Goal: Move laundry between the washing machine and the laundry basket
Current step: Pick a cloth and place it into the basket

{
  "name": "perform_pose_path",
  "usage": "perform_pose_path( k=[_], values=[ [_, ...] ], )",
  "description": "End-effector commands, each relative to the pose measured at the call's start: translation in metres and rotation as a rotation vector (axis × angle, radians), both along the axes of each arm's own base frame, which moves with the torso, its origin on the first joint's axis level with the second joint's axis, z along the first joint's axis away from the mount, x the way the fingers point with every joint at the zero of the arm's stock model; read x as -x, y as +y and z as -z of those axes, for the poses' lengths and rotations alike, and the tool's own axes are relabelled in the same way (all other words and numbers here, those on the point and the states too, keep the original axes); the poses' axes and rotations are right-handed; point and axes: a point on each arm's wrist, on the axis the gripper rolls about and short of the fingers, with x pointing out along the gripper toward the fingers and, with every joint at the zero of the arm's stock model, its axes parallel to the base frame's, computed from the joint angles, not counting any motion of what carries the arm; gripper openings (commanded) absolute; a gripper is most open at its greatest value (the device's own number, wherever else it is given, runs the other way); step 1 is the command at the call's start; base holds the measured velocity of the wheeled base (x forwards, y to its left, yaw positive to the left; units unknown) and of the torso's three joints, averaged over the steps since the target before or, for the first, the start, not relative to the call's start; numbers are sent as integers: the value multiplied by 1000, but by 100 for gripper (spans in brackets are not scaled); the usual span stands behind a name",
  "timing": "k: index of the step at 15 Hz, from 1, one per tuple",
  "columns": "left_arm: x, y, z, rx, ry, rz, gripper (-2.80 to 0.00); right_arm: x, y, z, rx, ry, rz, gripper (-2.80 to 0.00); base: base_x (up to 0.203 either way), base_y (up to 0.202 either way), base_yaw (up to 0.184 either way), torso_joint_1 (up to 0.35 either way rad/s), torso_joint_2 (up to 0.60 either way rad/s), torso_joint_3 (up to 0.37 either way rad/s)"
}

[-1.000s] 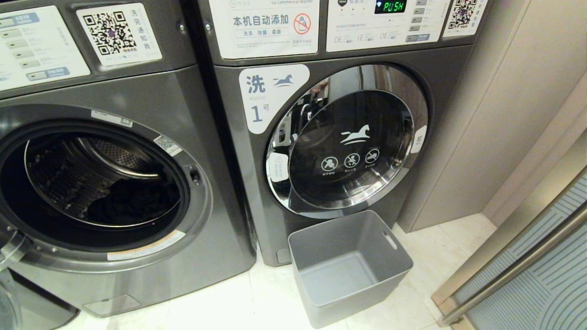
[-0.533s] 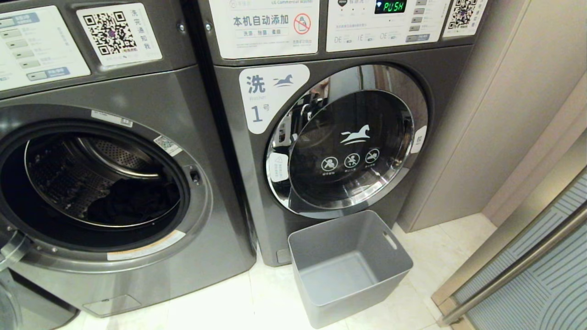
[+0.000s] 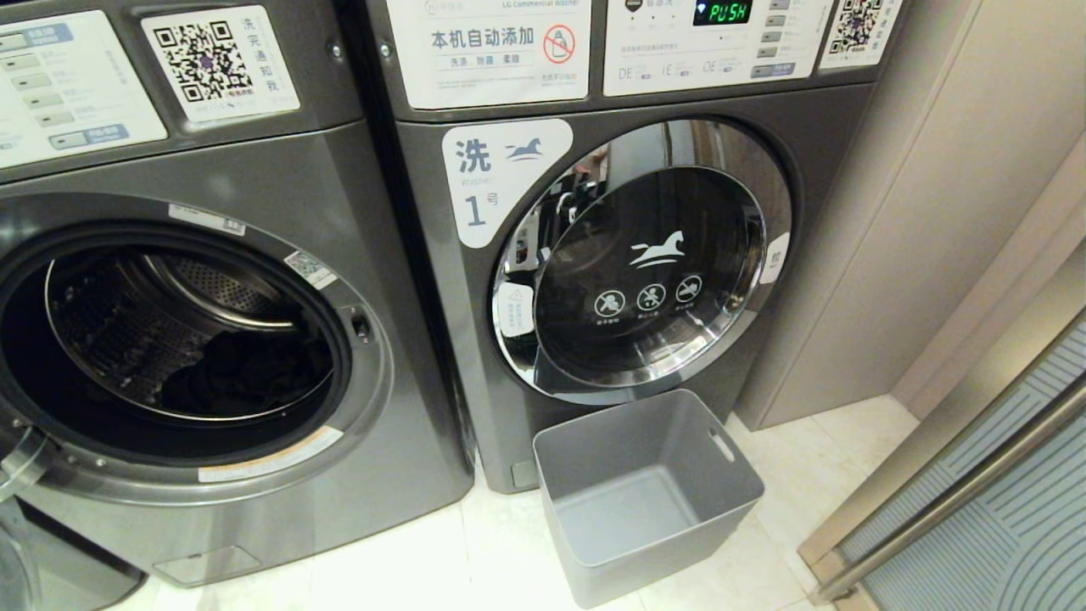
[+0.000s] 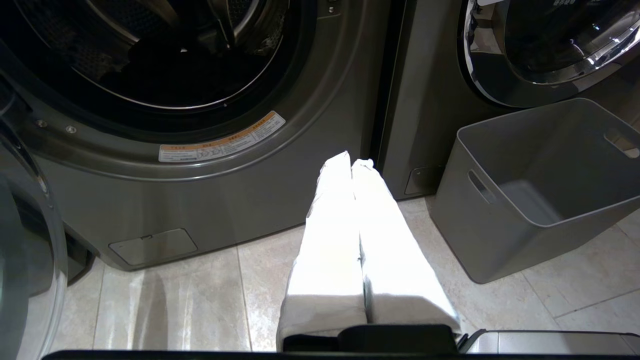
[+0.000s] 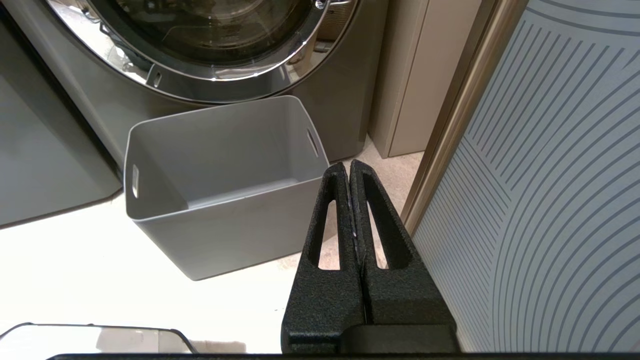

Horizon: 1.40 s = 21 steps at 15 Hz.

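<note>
The grey washing machine (image 3: 212,356) on the left stands with its round opening uncovered, and dark laundry (image 3: 246,373) lies low in its steel drum (image 4: 165,70). An empty grey laundry basket (image 3: 649,496) stands on the floor before the right-hand machine (image 4: 530,185) (image 5: 220,180). My left gripper (image 4: 351,162), its fingers wrapped in white, is shut and empty, low over the tiles before the open machine. My right gripper (image 5: 348,170), black, is shut and empty beside the basket's right side. Neither arm shows in the head view.
The right-hand machine's chrome door (image 3: 645,263) is closed, with "PUSH" lit on its display (image 3: 721,12). The open machine's glass door (image 4: 25,240) hangs at the far left. A beige wall panel (image 3: 916,212) and a patterned sliding door with a metal frame (image 5: 540,175) close in the right.
</note>
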Motion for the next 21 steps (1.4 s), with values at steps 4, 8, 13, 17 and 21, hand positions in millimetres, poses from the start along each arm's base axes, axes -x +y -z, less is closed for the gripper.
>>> perform_pose_path(
  k=[4, 8, 13, 17, 21],
  values=[
    [0, 0, 0, 0, -1, -1, -280, 0, 0, 0, 5, 0, -1, -280, 0, 0, 0, 0, 0, 0],
    [0, 0, 0, 0, -1, 1, -280, 0, 0, 0, 5, 0, -1, -280, 1, -6, 110, 2, 3, 3],
    [0, 0, 0, 1, -1, -1, -280, 0, 0, 0, 3, 2, 0, -280, 1, -9, 173, 0, 0, 5],
    [0, 0, 0, 1, -1, 0, -280, 0, 0, 0, -3, 0, 2, -280, 2, -3, 94, 3, 0, 2],
    [0, 0, 0, 1, -1, -1, -280, 0, 0, 0, -2, 0, 1, -280, 0, 0, 0, 0, 0, 0]
  ],
)
